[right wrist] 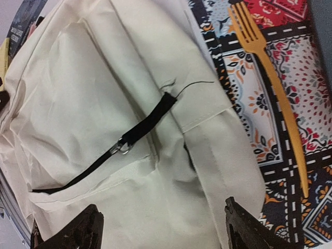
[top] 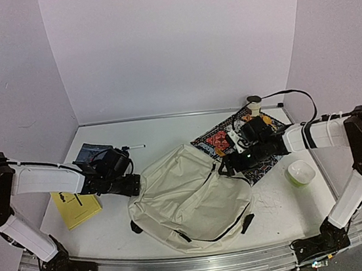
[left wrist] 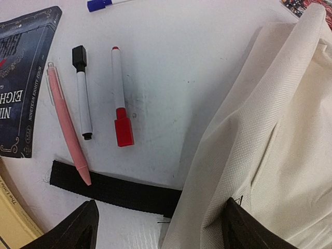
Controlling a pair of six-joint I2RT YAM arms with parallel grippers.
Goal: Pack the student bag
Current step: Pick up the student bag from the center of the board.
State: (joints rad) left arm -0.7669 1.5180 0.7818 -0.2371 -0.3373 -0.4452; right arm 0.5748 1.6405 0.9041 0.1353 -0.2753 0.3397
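The cream student bag (top: 188, 197) lies flat at mid-table. The left gripper (left wrist: 161, 231) hovers low at the bag's 9 o'clock edge, fingers spread apart above a black strap (left wrist: 114, 189). The right gripper (right wrist: 161, 228) hangs over the 2 o'clock corner, fingers likewise apart, nothing held. A red marker (left wrist: 120, 106), a black-capped marker (left wrist: 83, 93) and a pink pen (left wrist: 66, 129) lie at the bag's 10 o'clock. A wooden fork (right wrist: 275, 98) rests on the patterned mat (right wrist: 249, 104) at 2 o'clock.
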